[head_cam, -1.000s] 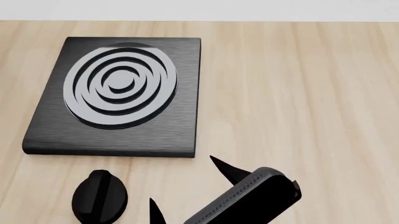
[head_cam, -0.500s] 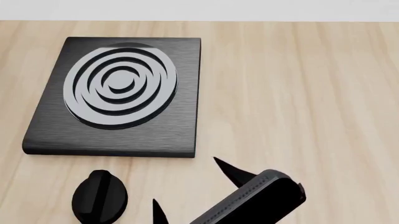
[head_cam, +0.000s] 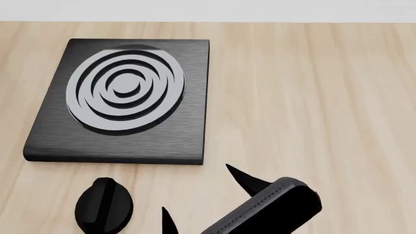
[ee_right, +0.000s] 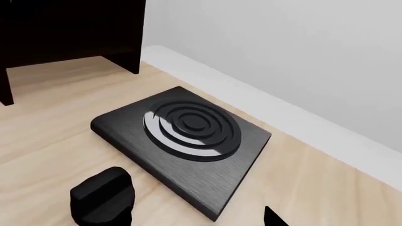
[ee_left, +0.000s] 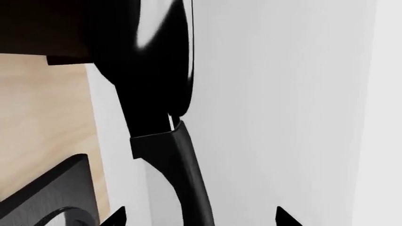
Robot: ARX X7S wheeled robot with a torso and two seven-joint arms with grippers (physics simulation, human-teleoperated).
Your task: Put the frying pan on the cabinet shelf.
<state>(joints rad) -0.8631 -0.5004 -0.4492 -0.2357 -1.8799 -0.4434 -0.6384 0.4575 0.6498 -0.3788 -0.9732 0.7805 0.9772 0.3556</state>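
Note:
In the left wrist view the frying pan (ee_left: 157, 47) shows edge-on, black with a glossy base, against a white wall and right beside the dark cabinet (ee_left: 37, 28). Its black handle (ee_left: 182, 179) runs down between the two fingertips of my left gripper (ee_left: 201, 219), which is open, with wide gaps on both sides of the handle. The pan is out of view in the head and right wrist views. My right gripper (head_cam: 201, 199) hangs open and empty over the wooden table, near its front edge.
A square black plate with concentric rings (head_cam: 123, 97) lies on the wooden table (head_cam: 312, 97), with a black knob (head_cam: 104, 204) in front of it. The dark cabinet (ee_right: 63, 28) stands on the table beyond the plate (ee_right: 188, 136), by the white wall.
My right gripper has drifted slightly to the right and down in the head view. The plate and the knob have not moved.

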